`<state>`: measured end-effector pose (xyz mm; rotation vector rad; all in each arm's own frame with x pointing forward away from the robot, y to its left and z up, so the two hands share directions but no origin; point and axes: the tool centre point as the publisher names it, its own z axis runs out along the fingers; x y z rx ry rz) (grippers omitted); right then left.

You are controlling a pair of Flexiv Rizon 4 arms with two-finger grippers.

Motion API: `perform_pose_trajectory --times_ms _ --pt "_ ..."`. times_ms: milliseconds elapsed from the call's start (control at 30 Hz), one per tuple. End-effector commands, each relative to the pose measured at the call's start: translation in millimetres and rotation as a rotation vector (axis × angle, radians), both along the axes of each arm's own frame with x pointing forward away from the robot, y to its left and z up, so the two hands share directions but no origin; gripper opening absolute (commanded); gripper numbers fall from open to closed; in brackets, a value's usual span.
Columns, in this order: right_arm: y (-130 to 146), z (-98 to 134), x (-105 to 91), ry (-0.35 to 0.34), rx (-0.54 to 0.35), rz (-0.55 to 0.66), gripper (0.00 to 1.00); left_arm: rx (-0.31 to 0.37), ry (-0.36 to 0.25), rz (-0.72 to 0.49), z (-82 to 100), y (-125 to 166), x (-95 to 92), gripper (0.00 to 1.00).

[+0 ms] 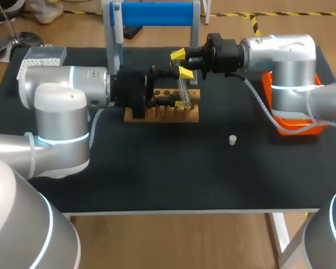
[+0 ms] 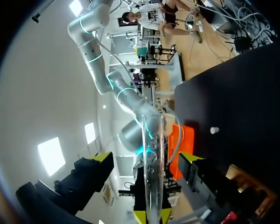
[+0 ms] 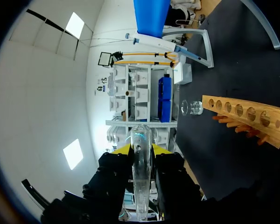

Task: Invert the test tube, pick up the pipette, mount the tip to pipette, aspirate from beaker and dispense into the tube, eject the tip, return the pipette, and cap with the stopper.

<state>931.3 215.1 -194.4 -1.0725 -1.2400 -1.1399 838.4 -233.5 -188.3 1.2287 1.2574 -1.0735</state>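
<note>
Two claws meet above the rack: my right claw clamps the test tube, its long axis running between the spread fingers of my left claw, which I judge best placed to regrasp.

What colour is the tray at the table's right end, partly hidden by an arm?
The tray is bright orange, clearest in the head view.
</note>
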Motion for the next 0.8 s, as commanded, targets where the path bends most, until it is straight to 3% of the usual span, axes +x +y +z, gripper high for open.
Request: perform_pose_trajectory --times_ms 33,100,167,200,233,333,567,600,633,667,800 --pt "-0.7 0.6 -0.3 -0.001 -0.003 0.0 0.0 -0.005 -0.003 0.004 -2.1 -2.7 0.6 0.85" --pt "-0.7 0.6 -0.3 -0.001 -0.003 0.0 0.0 -0.004 -0.003 -0.002 -2.0 -3.5 1.2 0.84" --pt "-0.7 0.6 -0.3 -0.001 -0.003 0.0 0.0 -0.004 -0.004 -0.004 -1.8 -4.0 1.0 0.71" --pt "-0.7 0.6 -0.3 -0.001 -0.003 0.0 0.0 -0.004 -0.004 -0.004 -1.7 -4.1 1.0 0.56" --pt "-0.7 0.6 -0.3 -0.001 -0.003 0.0 0.0 -0.004 -0.004 -0.004 -1.6 -4.2 0.9 0.52" --pt "-0.7 0.6 -0.3 -0.001 -0.003 0.0 0.0 -0.004 -0.004 -0.004 -1.4 -5.0 0.0 0.44" --pt "-0.7 0.6 -0.3 -0.001 -0.003 0.0 0.0 -0.001 -0.006 -0.005 -1.0 -3.8 0.2 0.39" --pt "-0.7 0.6 -0.3 -0.001 -0.003 0.0 0.0 -0.001 -0.005 -0.004 -1.1 -3.5 0.2 0.35" --pt "-0.7 0.6 -0.3 -0.001 -0.003 0.0 0.0 -0.001 -0.005 -0.003 -1.2 -3.3 0.0 0.23" --pt "-0.7 0.6 -0.3 -0.001 -0.003 0.0 0.0 -0.001 -0.005 -0.003 -1.3 -3.2 -0.6 0.0" --pt "-0.7 0.6 -0.3 -0.001 -0.003 0.0 0.0 -0.004 -0.005 -0.003 -1.3 -3.5 -2.1 0.0"
